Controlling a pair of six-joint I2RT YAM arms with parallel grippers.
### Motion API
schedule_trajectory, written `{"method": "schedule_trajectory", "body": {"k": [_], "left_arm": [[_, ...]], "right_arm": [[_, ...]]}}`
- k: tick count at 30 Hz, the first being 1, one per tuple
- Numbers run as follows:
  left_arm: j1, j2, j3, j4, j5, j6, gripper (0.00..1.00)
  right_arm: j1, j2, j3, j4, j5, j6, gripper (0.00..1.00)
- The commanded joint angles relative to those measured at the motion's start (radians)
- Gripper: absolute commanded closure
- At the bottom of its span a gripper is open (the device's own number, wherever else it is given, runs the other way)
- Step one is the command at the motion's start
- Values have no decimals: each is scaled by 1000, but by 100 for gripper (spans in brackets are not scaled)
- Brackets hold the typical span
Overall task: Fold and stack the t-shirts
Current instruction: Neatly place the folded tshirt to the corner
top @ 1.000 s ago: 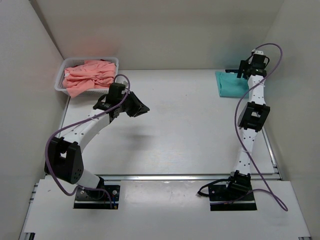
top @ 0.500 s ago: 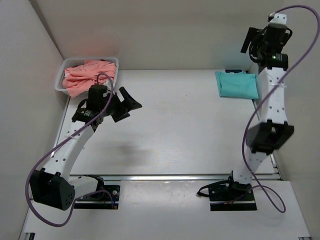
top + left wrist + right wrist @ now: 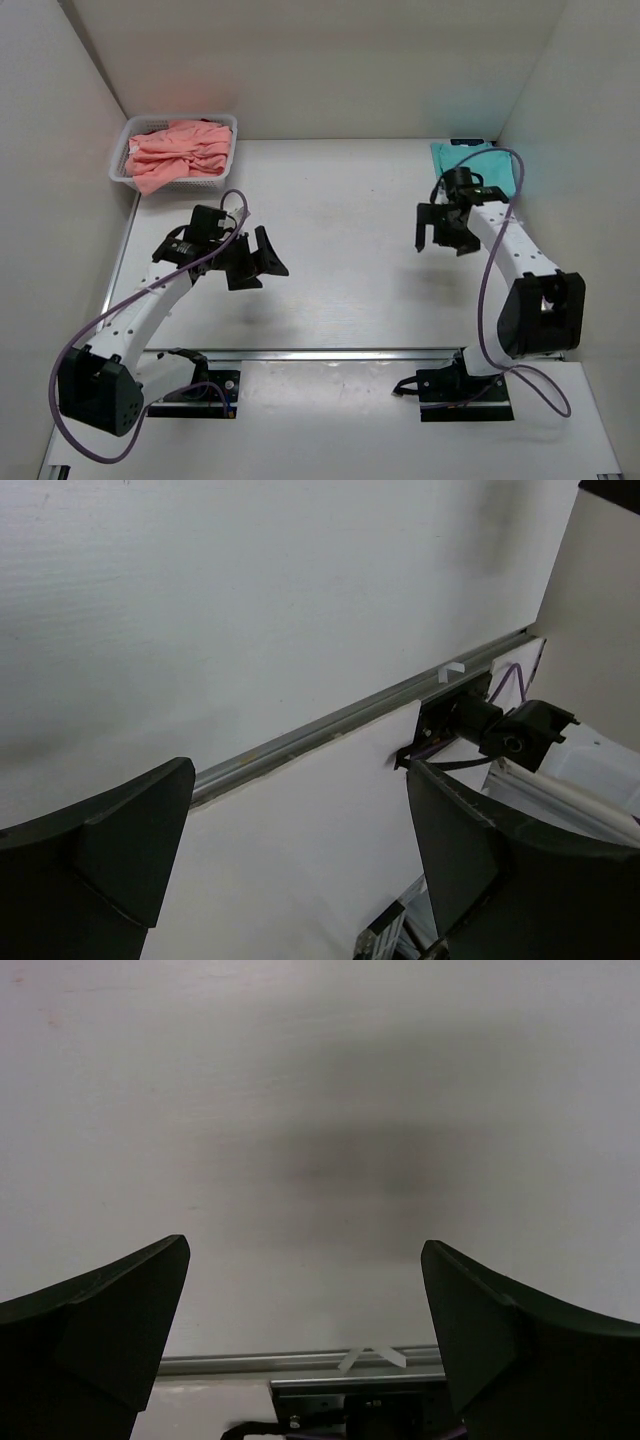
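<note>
A folded teal-green t-shirt [image 3: 468, 158] lies at the table's back right, partly hidden by my right arm. Salmon-pink t-shirts [image 3: 178, 152] are heaped crumpled in the white mesh basket [image 3: 118, 166] at the back left. My left gripper [image 3: 262, 260] hangs open over bare table left of centre, well in front of the basket, with nothing between its fingers [image 3: 100, 860]. My right gripper [image 3: 440, 232] is open and empty too, just in front of the teal shirt and pointing toward the near edge. Neither wrist view shows any cloth; the right gripper [image 3: 305, 1330] frames only table.
A metal rail [image 3: 350, 353] runs along the table's near edge, seen in the left wrist view as rail [image 3: 330, 725] with the right arm's base [image 3: 470, 720] behind it. White walls close in the left, back and right sides.
My right arm swung down from high at the back right wall to just in front of the teal shirt. My left arm moved nearer, and its jaws opened wide.
</note>
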Motion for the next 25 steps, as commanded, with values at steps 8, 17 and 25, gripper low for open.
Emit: {"method": "schedule_trajectory", "body": {"k": [8,17,25], "left_arm": [[-58,-20,76,18,25,105,1],[-79,4,129,23,24,165,1],[-101,27,184,-29,-28,190,2]], "right_arm": [[-121,-139,-52,1,-42,-11,1],[-96,-93,-32,55,-82,20,1],[-59,-69,-9,85,-89,43,1]]}}
